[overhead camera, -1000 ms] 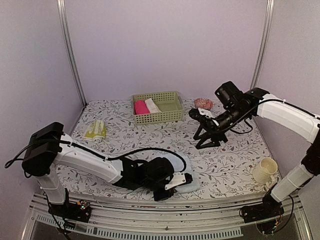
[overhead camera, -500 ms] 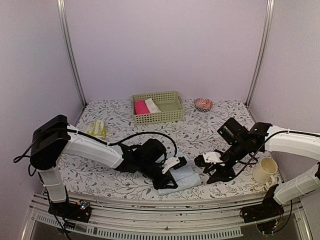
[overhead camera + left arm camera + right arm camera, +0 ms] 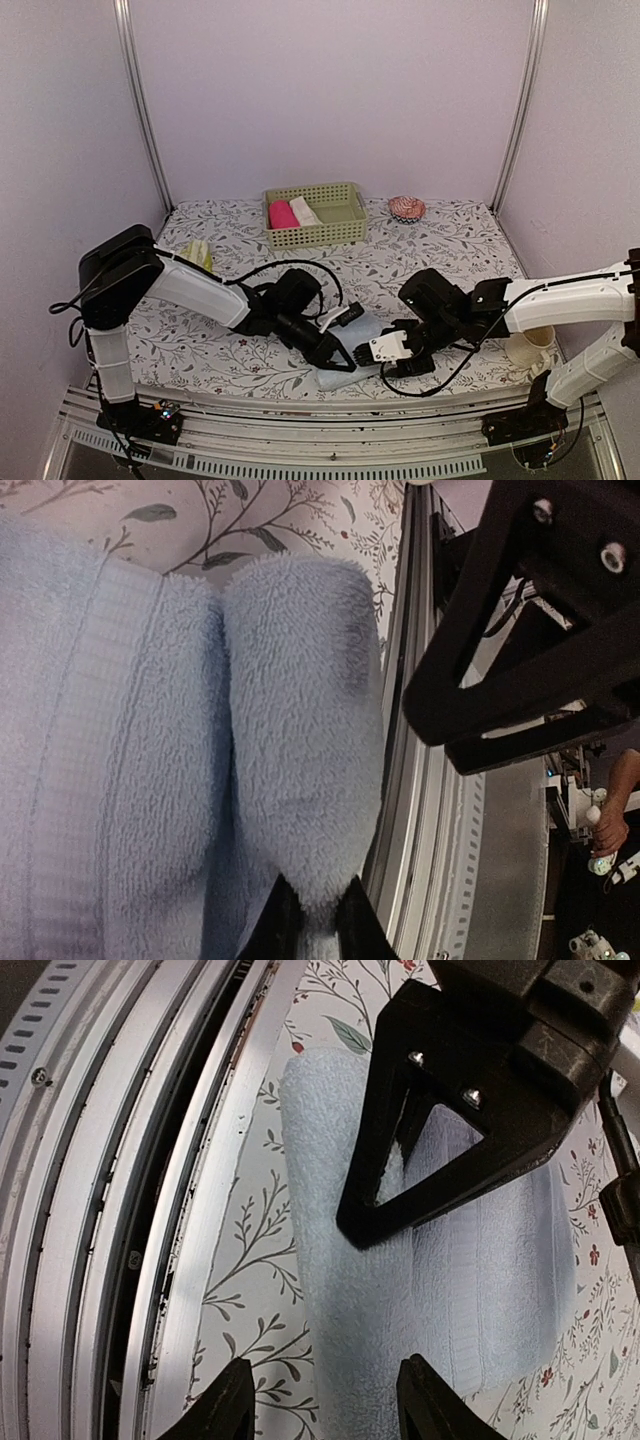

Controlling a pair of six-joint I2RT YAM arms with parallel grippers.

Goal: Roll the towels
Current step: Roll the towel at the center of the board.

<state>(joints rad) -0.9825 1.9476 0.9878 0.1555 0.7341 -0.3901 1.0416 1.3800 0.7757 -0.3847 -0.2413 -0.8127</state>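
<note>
The light blue towel (image 3: 366,328) lies at the table's front edge, its near side rolled into a thick fold (image 3: 300,730). My left gripper (image 3: 345,358) is shut on that fold, pinching it (image 3: 310,915) partway along between its black fingers. My right gripper (image 3: 370,352) faces it from the right, open. Its fingertips (image 3: 330,1400) straddle the rolled edge of the blue towel (image 3: 480,1280), one over the tablecloth, one over the cloth. The yellow-green towel (image 3: 197,252) lies at the back left, partly behind the left arm.
A green basket (image 3: 345,232) at the back holds a pink roll and a cream-white roll. A red-and-white round object (image 3: 407,207) sits at the back right. A cream cup (image 3: 528,345) stands front right behind the right arm. The metal front rail (image 3: 100,1210) runs close to the towel.
The right arm swung from the back right down to the front and now sits at the blue towel. The left gripper barely shifted, keeping hold of the towel's fold.
</note>
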